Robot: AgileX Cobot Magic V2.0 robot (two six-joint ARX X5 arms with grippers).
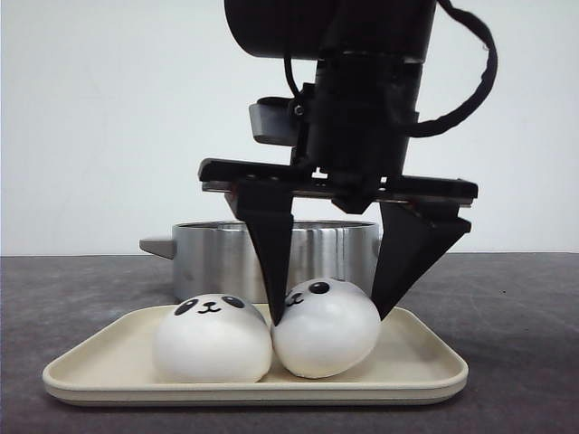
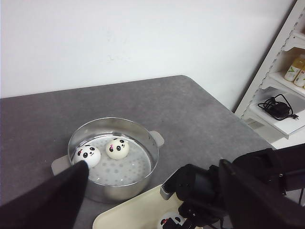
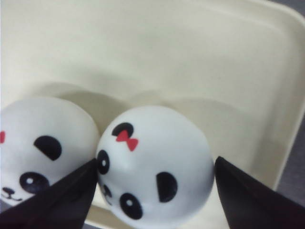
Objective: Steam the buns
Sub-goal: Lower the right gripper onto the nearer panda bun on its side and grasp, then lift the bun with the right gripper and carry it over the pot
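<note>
Fingers [image 1: 271, 271] of right gripper [image 1: 330, 312] spread astride bow-marked bun [image 1: 326, 330] on tray [image 1: 425, 366], neighbouring bun [image 1: 213, 339] touching at nine o'clock; risk: inner finger wedging between, nudging neighbour.

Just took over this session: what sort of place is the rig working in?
Probably a lab or test room staged as a kitchen, not a home: a bare white wall, a plain grey table, and utility shelving holding a coiled cable and bottles.
</note>
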